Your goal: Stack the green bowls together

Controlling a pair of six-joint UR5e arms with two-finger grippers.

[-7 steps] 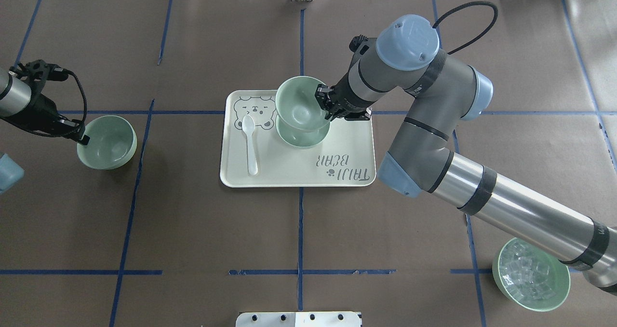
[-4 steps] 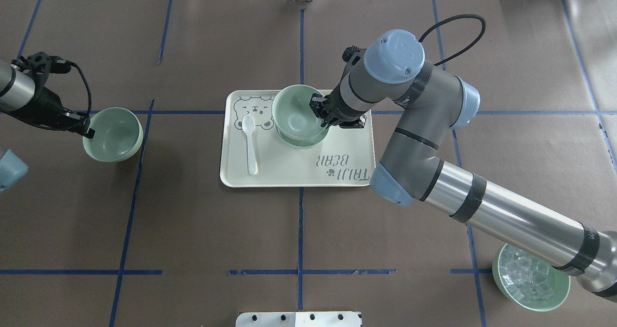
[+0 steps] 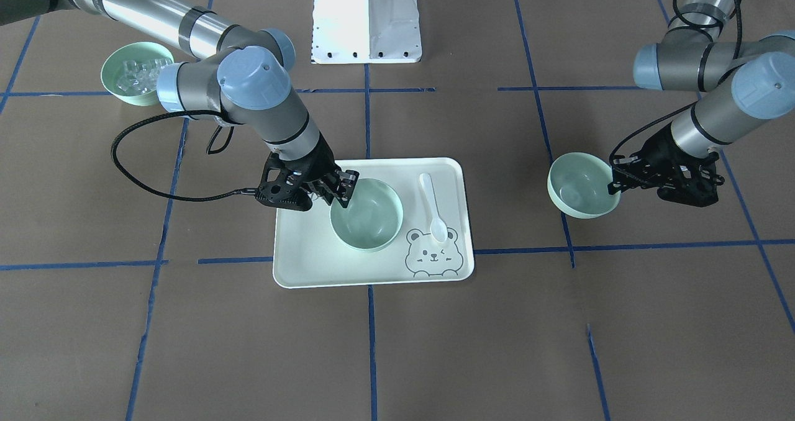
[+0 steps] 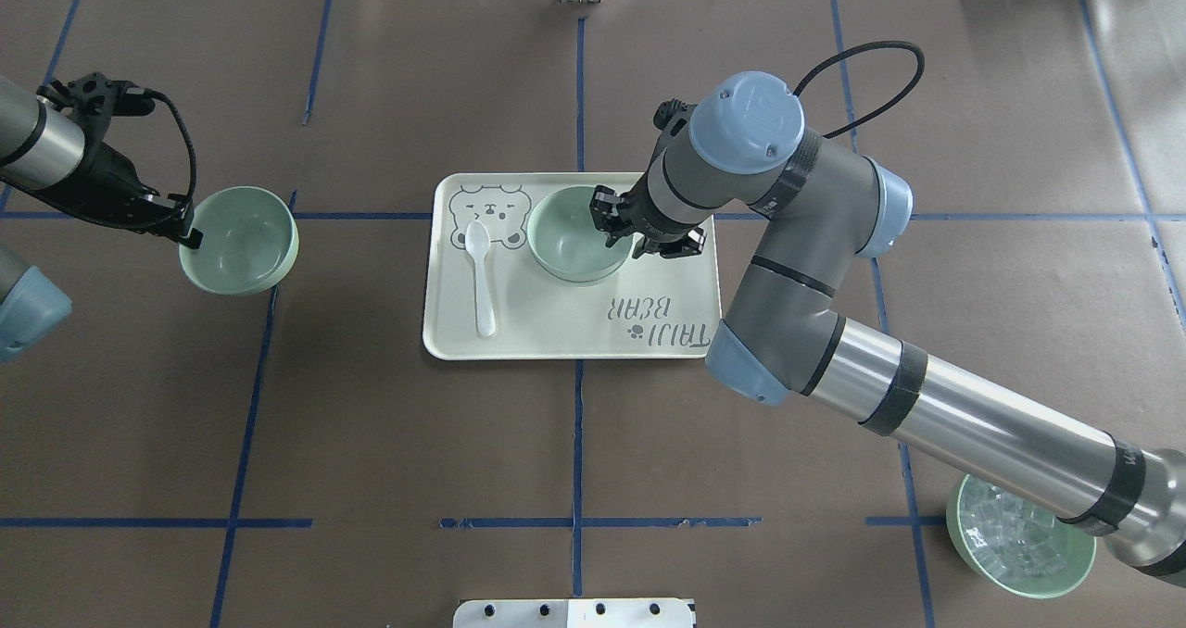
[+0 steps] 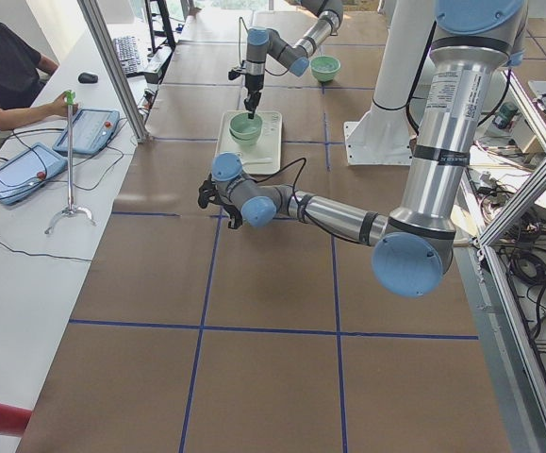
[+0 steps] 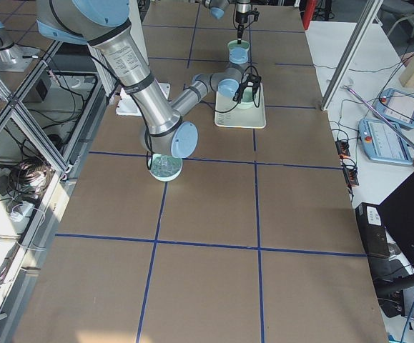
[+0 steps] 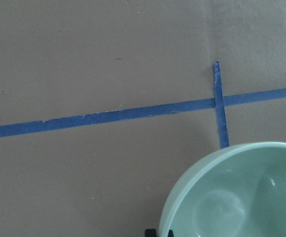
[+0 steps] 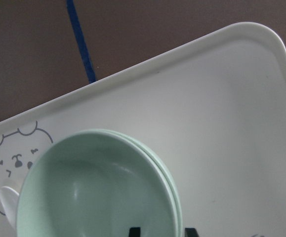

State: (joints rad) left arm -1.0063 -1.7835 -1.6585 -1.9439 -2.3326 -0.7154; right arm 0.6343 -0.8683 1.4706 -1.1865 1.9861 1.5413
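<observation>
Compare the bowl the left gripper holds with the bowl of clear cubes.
The held bowl is empty; the cube bowl is filled with clear cubes. The left gripper has its jaws shut on the held bowl's rim; nothing grips the cube bowl. Overhead, the held bowl shows whole; the right arm covers part of the cube bowl. Both are round and pale green.
</observation>
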